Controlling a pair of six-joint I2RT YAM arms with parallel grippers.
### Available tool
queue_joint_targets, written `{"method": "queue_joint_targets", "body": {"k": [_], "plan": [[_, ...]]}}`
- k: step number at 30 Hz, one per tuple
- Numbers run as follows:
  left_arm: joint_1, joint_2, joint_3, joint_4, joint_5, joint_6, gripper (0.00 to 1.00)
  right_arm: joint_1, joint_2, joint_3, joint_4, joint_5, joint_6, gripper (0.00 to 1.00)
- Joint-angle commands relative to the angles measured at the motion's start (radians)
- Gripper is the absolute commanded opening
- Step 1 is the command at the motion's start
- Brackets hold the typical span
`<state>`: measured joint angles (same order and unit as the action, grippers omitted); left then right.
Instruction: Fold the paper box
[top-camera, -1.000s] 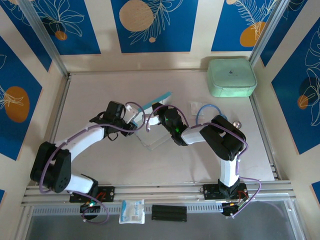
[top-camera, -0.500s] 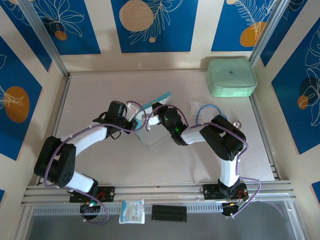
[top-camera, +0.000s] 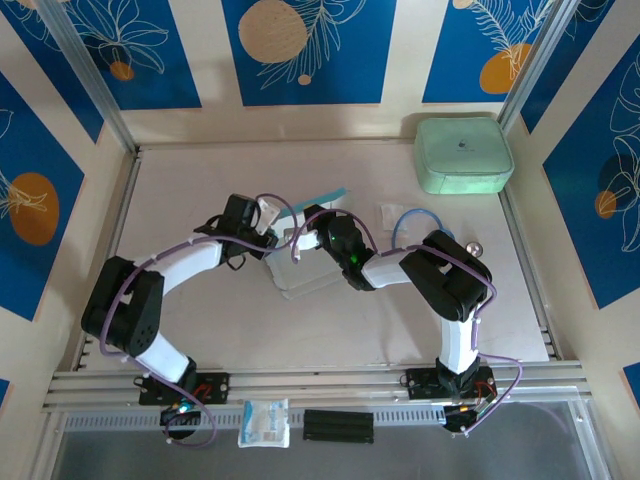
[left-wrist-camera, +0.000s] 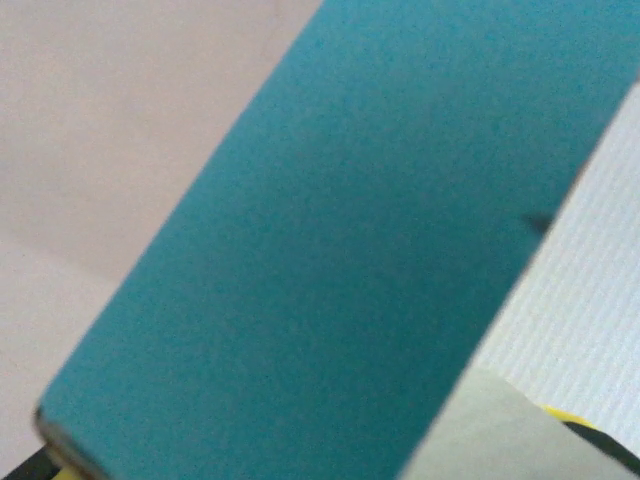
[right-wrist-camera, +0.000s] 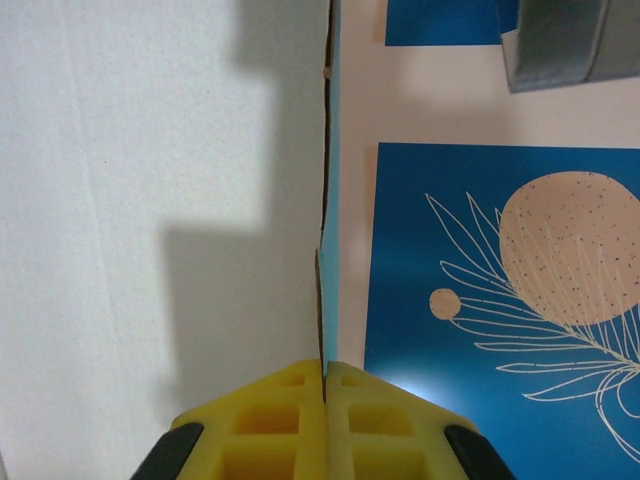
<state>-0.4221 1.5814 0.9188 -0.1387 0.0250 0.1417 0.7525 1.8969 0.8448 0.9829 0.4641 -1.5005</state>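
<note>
**A:** From above, where do we find the paper box?

**B:** We see it near the middle of the counter, between the two arms. Its whitish-grey inside faces up and its blue flap is raised at the far side. The mint-green case sits well apart, in the far right corner.

**A:** And the hands?

**B:** The left hand is at the box's far left corner, and the right hand is just beside it at the flap. From up here we cannot tell how their fingers stand.

**A:** What do we get at the left wrist?

**B:** The paper box shows as a blurred blue surface, very close and slanting across the view, with pale counter at the upper left. We cannot tell whether the left hand is spread or pinching.

**A:** And the right wrist?

**B:** There we see the right hand with its yellow fingertips pressed together, pinching the edge of an upright panel of the paper box. The whitish inside is on the left and the blue outside is a thin strip on the right. The patterned wall stands behind.
</note>
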Motion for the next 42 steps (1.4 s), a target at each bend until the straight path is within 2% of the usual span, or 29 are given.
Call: {"method": "queue_joint_targets", "body": {"k": [1, 10, 19, 27, 29, 30, 32, 34, 42], "plan": [[-0.006, 0.032, 0.049, -0.011, -0.026, -0.02, 0.37, 0.01, 0.011, 0.004, -0.037, -0.035, -0.004, 0.0], [-0.006, 0.119, 0.138, -0.062, -0.146, -0.06, 0.24, 0.012, 0.007, 0.002, -0.036, -0.034, -0.005, 0.0], [-0.006, 0.156, 0.178, -0.092, -0.181, -0.072, 0.01, 0.016, 0.005, 0.001, -0.039, -0.033, -0.001, 0.0], [-0.007, 0.209, 0.234, -0.132, -0.19, -0.058, 0.0, 0.026, 0.004, 0.006, -0.039, -0.031, 0.001, 0.0], [-0.007, 0.21, 0.237, -0.131, -0.198, -0.059, 0.14, 0.025, 0.002, 0.007, -0.039, -0.031, 0.002, 0.0], [-0.007, 0.213, 0.239, -0.132, -0.197, -0.057, 0.15, 0.026, 0.001, 0.006, -0.04, -0.031, 0.002, 0.0], [-0.007, 0.215, 0.241, -0.134, -0.191, -0.055, 0.12, 0.025, -0.002, 0.007, -0.043, -0.032, 0.005, 0.0], [-0.009, 0.22, 0.247, -0.141, -0.198, -0.055, 0.0, 0.022, -0.004, 0.006, -0.042, -0.032, 0.008, 0.0], [-0.014, 0.304, 0.325, -0.232, -0.28, -0.056, 0.0, 0.024, -0.005, 0.003, -0.035, -0.031, 0.013, 0.0]]}}
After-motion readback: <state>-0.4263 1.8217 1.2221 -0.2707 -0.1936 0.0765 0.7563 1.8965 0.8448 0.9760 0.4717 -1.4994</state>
